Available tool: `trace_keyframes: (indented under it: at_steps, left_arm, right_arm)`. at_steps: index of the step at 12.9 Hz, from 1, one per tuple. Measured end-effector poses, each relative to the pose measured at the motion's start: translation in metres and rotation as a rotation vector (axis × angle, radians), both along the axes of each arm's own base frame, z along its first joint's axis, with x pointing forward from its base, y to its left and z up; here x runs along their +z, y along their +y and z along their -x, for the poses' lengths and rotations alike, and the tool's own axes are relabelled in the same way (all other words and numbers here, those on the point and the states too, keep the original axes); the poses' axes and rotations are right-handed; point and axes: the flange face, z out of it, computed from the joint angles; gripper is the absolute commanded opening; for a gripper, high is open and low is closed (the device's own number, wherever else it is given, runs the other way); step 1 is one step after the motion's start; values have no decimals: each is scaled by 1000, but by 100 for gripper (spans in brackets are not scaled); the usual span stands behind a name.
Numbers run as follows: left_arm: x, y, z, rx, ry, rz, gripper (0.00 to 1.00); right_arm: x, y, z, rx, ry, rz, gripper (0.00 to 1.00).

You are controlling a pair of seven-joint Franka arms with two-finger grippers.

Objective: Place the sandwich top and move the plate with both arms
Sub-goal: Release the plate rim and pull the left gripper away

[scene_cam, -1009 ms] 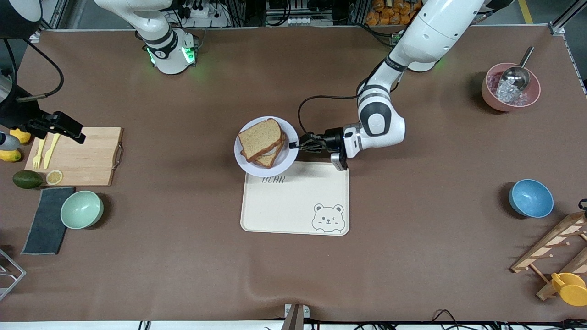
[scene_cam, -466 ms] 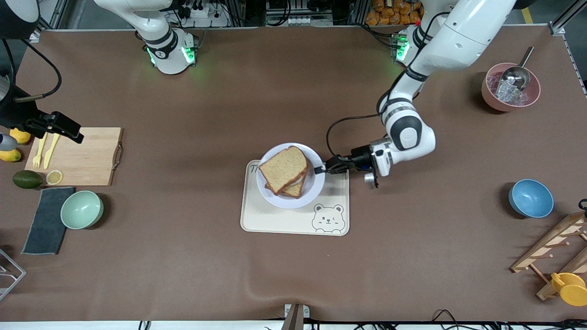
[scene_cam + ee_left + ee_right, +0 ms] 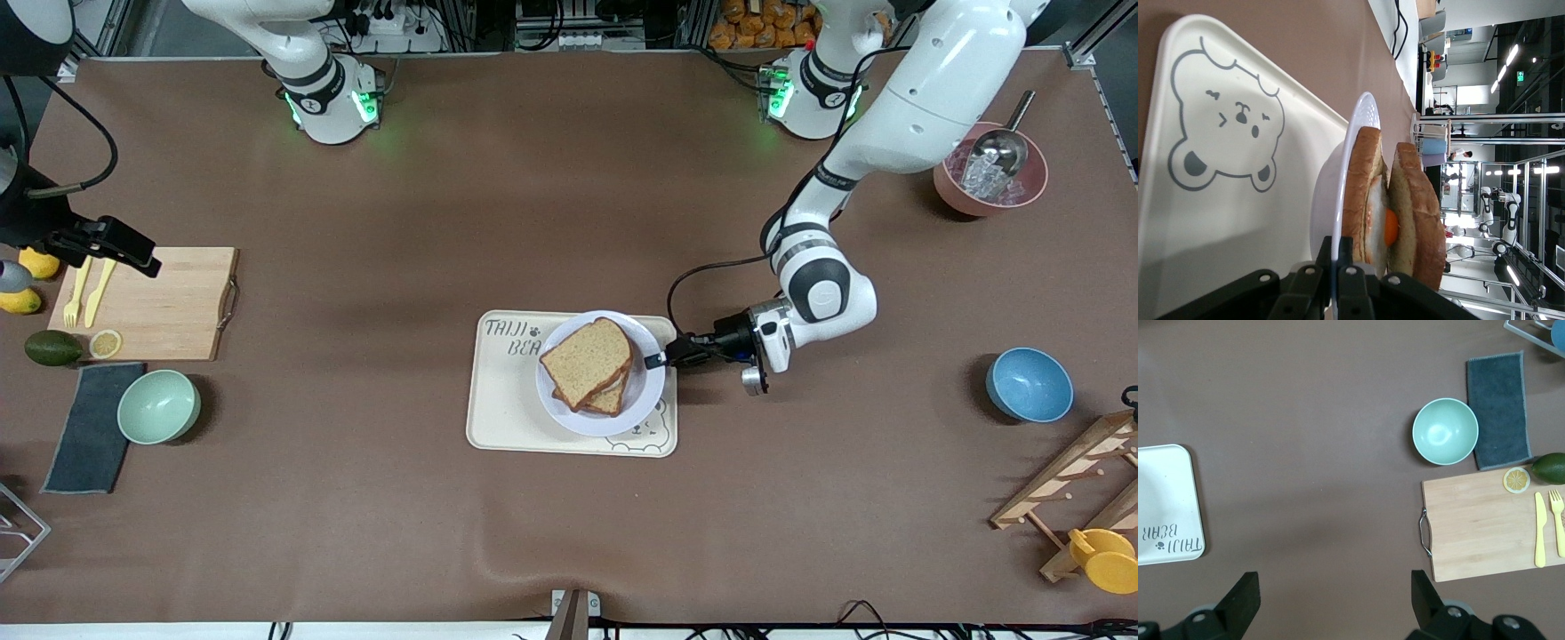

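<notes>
The sandwich top [image 3: 587, 358] lies on a second slice on the plate [image 3: 645, 392]. In the left wrist view an egg yolk [image 3: 1390, 227] shows between the sandwich top [image 3: 1419, 213] and the lower slice. My left gripper [image 3: 658, 360] is shut on the plate's rim [image 3: 1353, 153] at the side toward the left arm's end, one finger above and one below. The plate is over the cream bear tray [image 3: 507, 409]; I cannot tell whether it rests on it. My right gripper [image 3: 133, 251] waits open above the cutting board's edge, and its fingers [image 3: 1245, 590] hold nothing.
A wooden cutting board [image 3: 151, 302] with yellow cutlery, an avocado [image 3: 52, 348], a mint bowl [image 3: 158, 406] and a dark cloth [image 3: 89, 427] are at the right arm's end. A blue bowl [image 3: 1029, 384], a pink bowl of ice [image 3: 989, 169] and a wooden rack [image 3: 1067, 480] are at the left arm's end.
My left gripper has carried the plate with the sandwich from the bare table to over the tray, toward the front camera and the left arm's end. The right arm has not moved.
</notes>
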Motion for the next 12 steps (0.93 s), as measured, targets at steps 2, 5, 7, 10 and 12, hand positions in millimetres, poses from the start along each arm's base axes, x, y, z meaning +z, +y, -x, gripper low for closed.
trace_keyframes:
  at_steps: [2,5,7,10,12]
  left_arm:
    - [-14,-2,-1,-4,9,0,0]
    - [-29,-1,-1,-33,12,-17,0]
    - [-35,4,-1,-48,10,-35,0]
    - [-36,7,-2,-51,9,-39,100]
    - [-37,8,-2,-50,9,-39,100]
  right_arm:
    - [0,-8,1,-14,4,0,100]
    - [-1,-11,1,-21,6,0,100]
    - [-1,-9,1,-17,6,0,100]
    - [-1,-8,1,-15,6,0,100]
    - [0,-8,0,-14,3,0,100]
